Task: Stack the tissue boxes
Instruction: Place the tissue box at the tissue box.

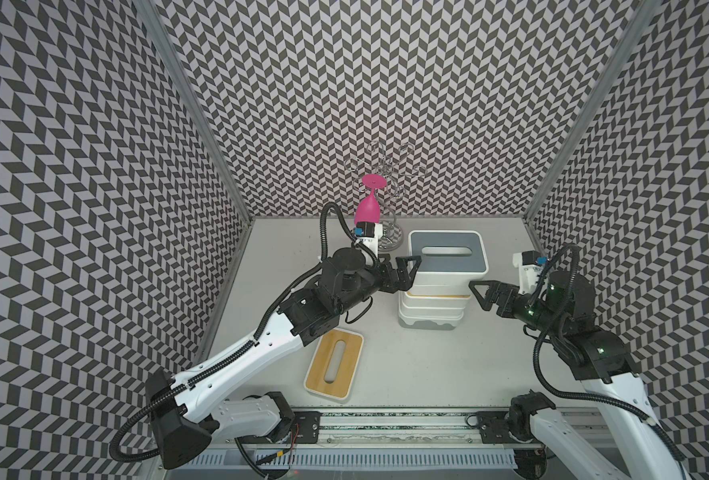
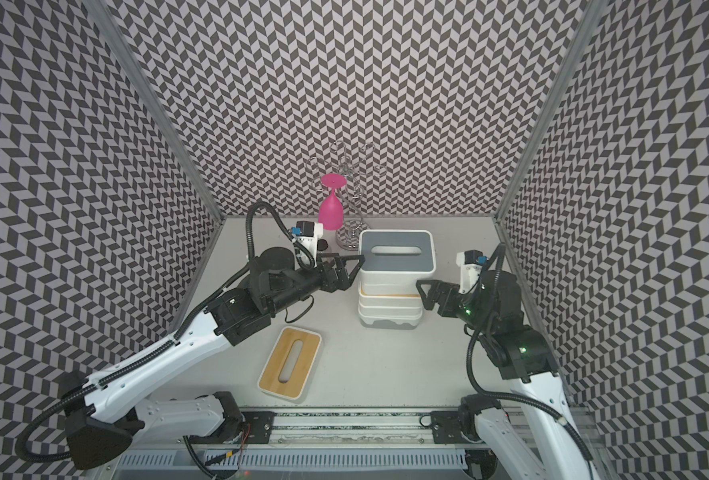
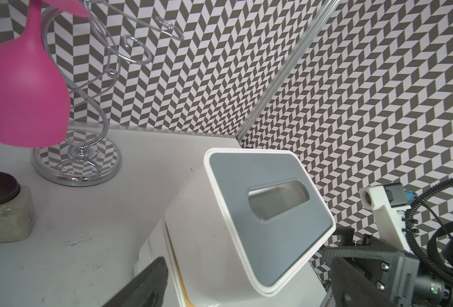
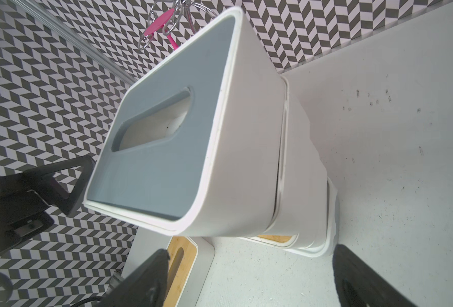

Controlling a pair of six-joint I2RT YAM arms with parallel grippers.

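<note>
Several tissue boxes stand stacked right of centre, topped by a grey-lidded one [image 1: 446, 253] [image 2: 396, 251] [image 3: 270, 212] [image 4: 161, 148]. A bamboo lid edge [image 1: 436, 296] shows lower in the pile. One bamboo-lidded tissue box [image 1: 335, 360] [image 2: 289, 360] lies alone on the table, front left of the stack. My left gripper [image 1: 409, 272] [image 2: 352, 272] hangs open right at the stack's left side, one finger [image 3: 151, 281] beside the box wall. My right gripper [image 1: 481, 296] [image 2: 427, 296] [image 4: 246, 276] is open just right of the stack, holding nothing.
A pink goblet [image 1: 367, 210] [image 3: 21, 93] hangs upside down on a chrome wire rack [image 3: 79, 164] at the back, behind the left wrist. A small dark-capped jar [image 3: 2, 207] sits beside the rack. Patterned walls close three sides; a rail [image 1: 386, 419] runs along the front.
</note>
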